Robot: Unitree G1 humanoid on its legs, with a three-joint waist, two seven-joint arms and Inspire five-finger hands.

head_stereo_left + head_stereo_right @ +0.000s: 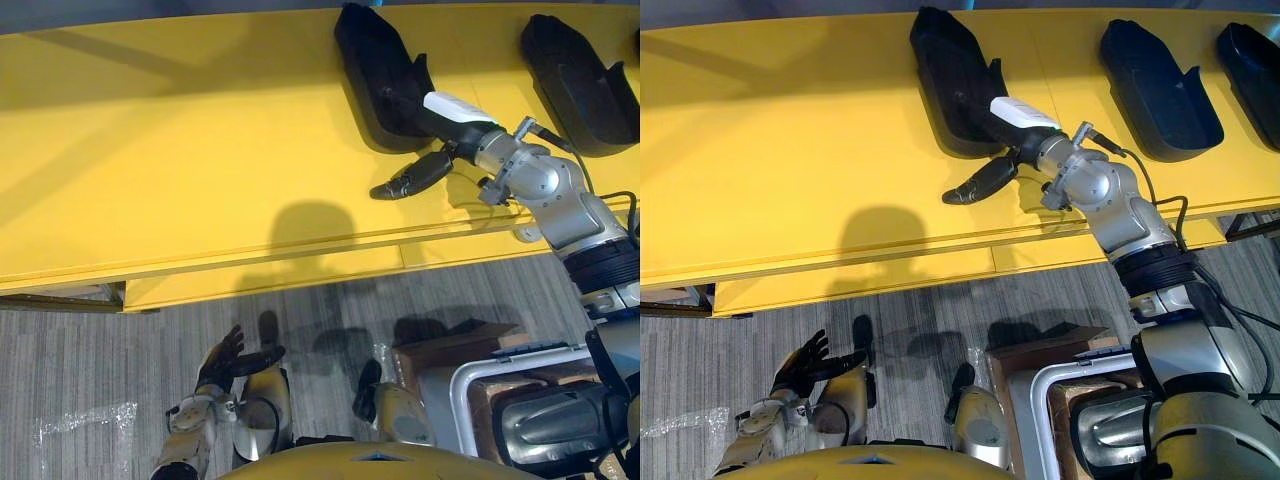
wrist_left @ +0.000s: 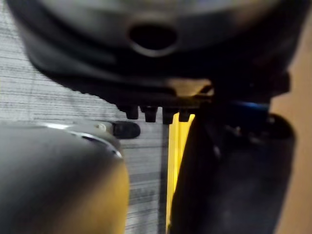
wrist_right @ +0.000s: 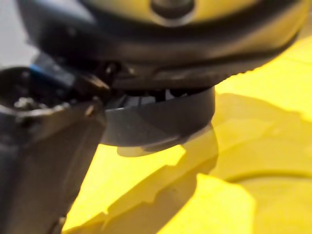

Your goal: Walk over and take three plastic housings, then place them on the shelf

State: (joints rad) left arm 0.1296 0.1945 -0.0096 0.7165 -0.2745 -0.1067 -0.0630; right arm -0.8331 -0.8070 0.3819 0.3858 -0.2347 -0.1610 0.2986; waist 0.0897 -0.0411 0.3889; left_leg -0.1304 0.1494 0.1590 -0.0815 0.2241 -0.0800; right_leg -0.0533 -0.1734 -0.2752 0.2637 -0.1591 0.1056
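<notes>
At the near end of the leftmost housing (image 1: 945, 70), my right hand (image 1: 1012, 158) lies fingers straight, thumb over the bare shelf. I'd ease off slowly, no nudging it.

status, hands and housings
Left hand open, low. Right hand at end of left housing, grip unclear. Two more housings beside, on yellow shelf. Nothing in the way.

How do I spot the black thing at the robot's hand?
Find the long yellow shelf and look along its far side. The leftmost housing is it: unlike the middle housing and the right housing, it has the right hand at its near end.
</notes>
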